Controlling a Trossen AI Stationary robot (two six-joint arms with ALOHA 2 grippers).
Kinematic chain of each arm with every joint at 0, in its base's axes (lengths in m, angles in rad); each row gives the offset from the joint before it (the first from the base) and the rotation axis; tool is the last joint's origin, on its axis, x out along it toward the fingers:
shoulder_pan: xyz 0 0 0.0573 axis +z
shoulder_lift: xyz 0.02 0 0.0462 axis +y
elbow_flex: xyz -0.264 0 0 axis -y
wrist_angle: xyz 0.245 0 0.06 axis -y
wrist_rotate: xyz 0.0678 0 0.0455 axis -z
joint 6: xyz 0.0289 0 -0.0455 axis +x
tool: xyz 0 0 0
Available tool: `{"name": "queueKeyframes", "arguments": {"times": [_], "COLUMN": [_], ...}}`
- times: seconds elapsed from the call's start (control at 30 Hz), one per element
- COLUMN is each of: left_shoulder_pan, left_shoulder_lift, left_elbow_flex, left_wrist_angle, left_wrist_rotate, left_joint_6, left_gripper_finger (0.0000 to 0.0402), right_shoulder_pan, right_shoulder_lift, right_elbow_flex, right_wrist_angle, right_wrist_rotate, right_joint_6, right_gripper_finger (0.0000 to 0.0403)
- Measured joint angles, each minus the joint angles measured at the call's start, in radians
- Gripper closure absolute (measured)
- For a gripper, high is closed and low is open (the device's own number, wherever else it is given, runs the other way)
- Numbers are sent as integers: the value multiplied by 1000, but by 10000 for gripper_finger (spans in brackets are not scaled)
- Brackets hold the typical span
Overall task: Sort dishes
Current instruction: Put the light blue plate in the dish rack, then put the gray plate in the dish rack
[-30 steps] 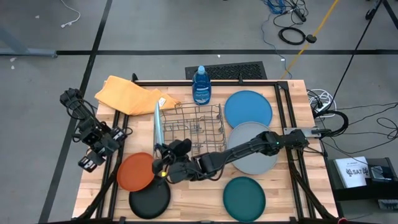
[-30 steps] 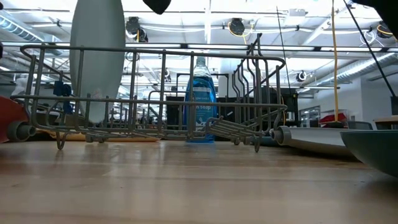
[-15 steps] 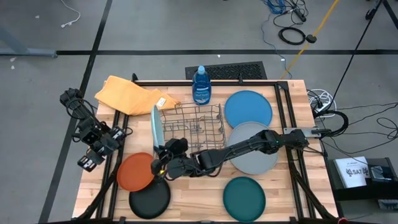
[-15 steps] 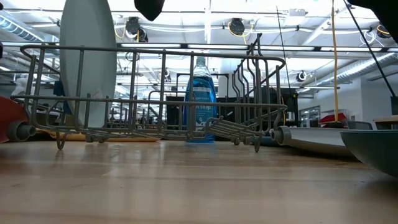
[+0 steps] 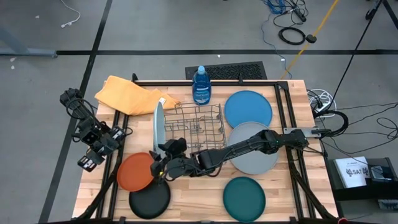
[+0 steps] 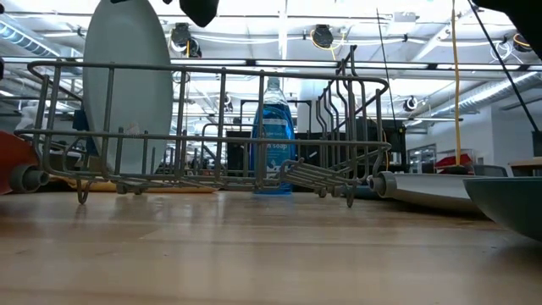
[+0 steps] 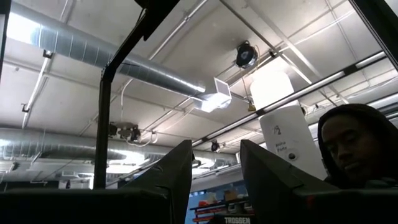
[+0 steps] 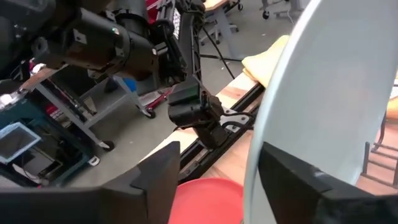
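wire rack (image 5: 198, 124) centre | soap bottle (image 5: 201, 86) behind | yellow cloth (image 5: 129, 95) far-left corner

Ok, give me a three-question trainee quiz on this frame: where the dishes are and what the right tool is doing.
1. True or false: the light blue plate stands on edge in the wire rack.
2. Which plate lies nearest the right tool? A. orange plate B. blue plate C. dark teal plate
3. Fill in: the soap bottle stands at the table's ____ edge, beyond the rack.

Key: 1 true. 2 A. 3 far. The right tool is open beside the light blue plate; the left tool waits off the table's left edge.
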Motion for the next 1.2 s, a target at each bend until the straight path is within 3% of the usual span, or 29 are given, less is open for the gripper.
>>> {"name": "queueKeyframes", "arguments": {"times": [0.4,0.6,0.77,0.87,1.0,1.1,1.2], "left_shoulder_pan": [0,0,0,0,0,0,0], "left_shoulder_lift": [0,0,0,0,0,0,0], "left_elbow_flex": [0,0,0,0,0,0,0], "left_wrist_angle": [-7,-11,-11,-15,-32,-40,-40], "left_wrist_rotate": [0,0,0,0,0,0,0], "left_joint_6": [-2,-2,-5,-7,-7,-7,-7], "left_gripper_finger": [265,265,265,265,265,265,265], "right_shoulder_pan": [41,80,151,205,269,300,319], "right_shoulder_lift": [-75,-142,-236,-286,-336,-349,-342], "right_elbow_flex": [-1,-1,-1,0,0,1,1], "right_wrist_angle": [-1,-44,-273,-463,-752,-997,-1236], "right_wrist_rotate": [12,132,255,353,373,329,211], "right_joint_6": [-286,-433,-482,-405,-185,46,279], "right_gripper_finger": [148,150,158,164,174,180,185]}}
